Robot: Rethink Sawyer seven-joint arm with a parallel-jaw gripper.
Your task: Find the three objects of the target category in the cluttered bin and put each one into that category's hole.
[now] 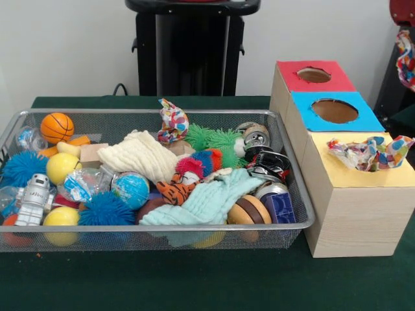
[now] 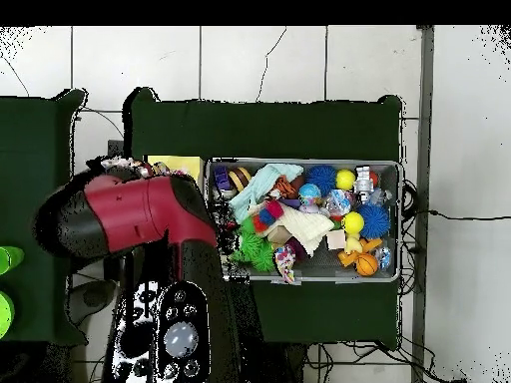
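In the front view the tool (image 1: 406,58) shows only at the top right edge, raised above the far end of the boxes, with a printed rag (image 1: 406,59) hanging at it; whether it is spread or pinching the rag I cannot tell. From overhead, the red arm (image 2: 140,214) reaches over the boxes, covering them. A second printed rag (image 1: 369,153) lies crumpled at the yellow-topped hole (image 1: 363,165). A third (image 1: 171,122) stands against the mesh bin's (image 1: 155,227) far rim.
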